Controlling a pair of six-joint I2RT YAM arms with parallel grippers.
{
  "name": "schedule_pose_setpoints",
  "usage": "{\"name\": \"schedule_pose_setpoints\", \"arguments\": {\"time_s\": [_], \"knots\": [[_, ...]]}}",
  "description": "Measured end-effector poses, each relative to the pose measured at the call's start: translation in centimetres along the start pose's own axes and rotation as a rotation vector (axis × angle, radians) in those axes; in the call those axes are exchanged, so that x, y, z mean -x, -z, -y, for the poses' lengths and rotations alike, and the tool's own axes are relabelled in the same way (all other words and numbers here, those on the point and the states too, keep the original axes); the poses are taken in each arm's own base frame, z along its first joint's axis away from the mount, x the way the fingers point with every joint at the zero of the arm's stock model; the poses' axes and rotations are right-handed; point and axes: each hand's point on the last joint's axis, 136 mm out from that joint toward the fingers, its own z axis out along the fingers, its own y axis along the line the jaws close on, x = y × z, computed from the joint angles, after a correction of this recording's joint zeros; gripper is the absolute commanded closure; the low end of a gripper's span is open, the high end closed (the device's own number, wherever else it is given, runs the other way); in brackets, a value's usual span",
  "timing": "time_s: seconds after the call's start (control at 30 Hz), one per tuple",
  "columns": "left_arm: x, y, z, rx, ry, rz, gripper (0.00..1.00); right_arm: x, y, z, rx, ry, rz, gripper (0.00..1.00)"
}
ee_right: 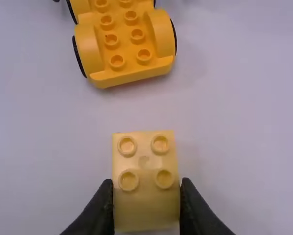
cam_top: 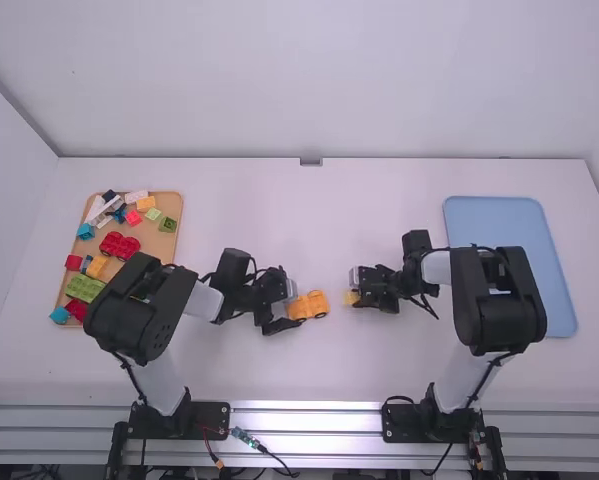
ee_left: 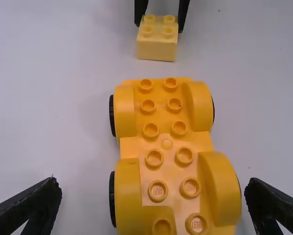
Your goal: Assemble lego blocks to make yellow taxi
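Yellow block (ee_right: 145,159) clamped in R gripper (ee_right: 146,182), approx 3 o'clock from wheeled base (cam_top: 315,303) in high view, w/ L gripper (ee_left: 153,183) spread around base, so prob risk of crooked fit or rollaway if pressed off-centre w/o bracing.

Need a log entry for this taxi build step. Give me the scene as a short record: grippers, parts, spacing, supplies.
left gripper: left gripper, open, fingers either side of the wheeled base, gaps showing
right gripper: right gripper, shut on the pale yellow block
wheeled base: orange-yellow, studs up, visible studs bare
pale yellow block: two-by-two studs, facing up
spacing: block and base apart, not joined
supplies: assorted loose bricks on the tan board, far left
other: blue tray, far right
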Motion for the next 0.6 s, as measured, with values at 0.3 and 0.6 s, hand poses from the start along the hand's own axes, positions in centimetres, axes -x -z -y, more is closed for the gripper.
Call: {"name": "schedule_pose_setpoints", "arguments": {"time_s": [0.3, 0.6], "knots": [[-0.55, 0.01, -0.1, 0.011, -0.012, -0.027, 0.01, -0.06, -0.01, -0.06, 0.002, -0.066, -0.003, 0.42], [-0.66, -0.03, -0.08, 0.012, -0.052, -0.034, 0.01, 0.15, -0.01, -0.07, 0.002, -0.078, 0.009, 0.42]]}}
